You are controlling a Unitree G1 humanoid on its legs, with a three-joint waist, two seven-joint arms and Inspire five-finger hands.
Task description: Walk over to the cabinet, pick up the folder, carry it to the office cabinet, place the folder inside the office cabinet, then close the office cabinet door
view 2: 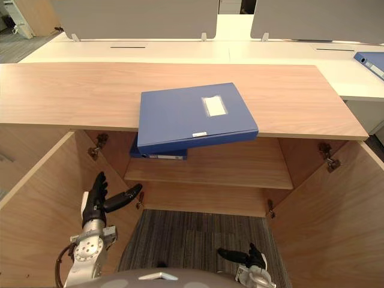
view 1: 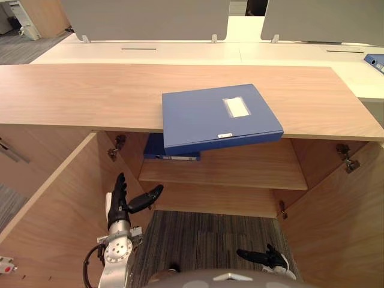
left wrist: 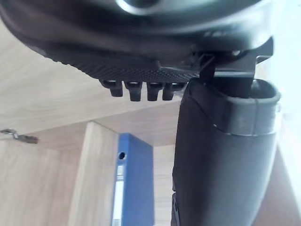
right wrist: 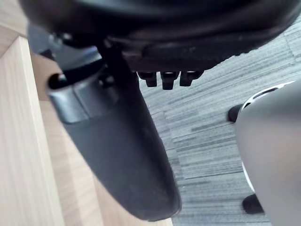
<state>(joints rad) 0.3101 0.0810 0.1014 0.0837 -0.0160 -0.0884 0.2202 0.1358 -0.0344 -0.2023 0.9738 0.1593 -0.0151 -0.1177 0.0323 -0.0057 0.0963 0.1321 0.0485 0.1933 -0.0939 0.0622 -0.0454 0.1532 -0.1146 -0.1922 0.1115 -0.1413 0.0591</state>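
A flat, hard-cornered blue folder [view 1: 219,117] lies face-up on the smooth wood-grain top [view 1: 72,96] of an office cabinet, turned slightly askew. Its front edge juts out past the lip of the top, above the open compartment. A clear rectangular label pocket sits on the folder's matte cover, and a small white sticker sits near its front edge.

Neither hand touches the folder. The robot's left hand [view 1: 123,201] is raised below and to the left of it, beside the open left door [view 1: 48,210]. Its dark fingers are straight and its thumb is spread wide, and it grips nothing. The right hand [view 1: 267,258] hangs low over the ribbed grey striped carpet [view 1: 204,234], near the open right door [view 1: 342,222], with fingers loosely extended and empty.

Both laminate doors stand swung outward on metal hinges [view 1: 347,157], exposing a single wooden shelf [view 1: 240,171]. A second blue folder [view 1: 171,153] lies on the left end of that shelf, directly under the overhanging one, with its white spine label facing out.

Beyond the cabinet runs a pale, glossy desk [view 1: 180,53] backed by grey partition panels [view 1: 144,18] with rounded corners. The corner of a third blue folder [view 1: 376,61] rests on the desk's far right.
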